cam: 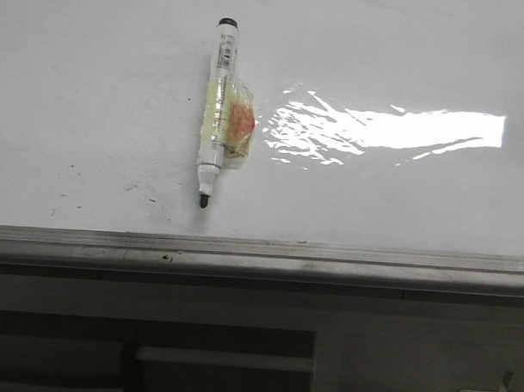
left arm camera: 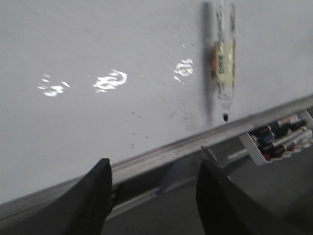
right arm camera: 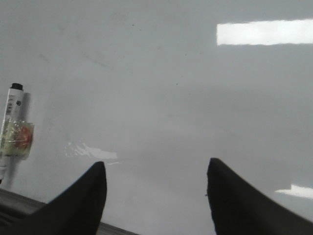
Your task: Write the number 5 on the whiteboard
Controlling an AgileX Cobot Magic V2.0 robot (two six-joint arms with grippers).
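The whiteboard (cam: 102, 96) is a large glossy white board with a grey metal edge strip (cam: 260, 252) along its near side. A white marker (cam: 217, 108) with a yellowish taped patch lies on it, black tip toward the strip. No drawn 5 shows on the board, only small specks. The marker also shows in the left wrist view (left arm camera: 225, 58) and the right wrist view (right arm camera: 12, 132). My left gripper (left arm camera: 154, 169) is open and empty over the edge strip. My right gripper (right arm camera: 154, 169) is open and empty above the bare board, to the right of the marker. Neither gripper shows in the front view.
A bright light reflection (cam: 393, 127) lies on the board right of the marker. A white tray of several markers (left arm camera: 281, 139) sits below the edge strip. Faint black specks (cam: 133, 187) dot the board near the strip. A grey frame (cam: 239, 350) lies below the board.
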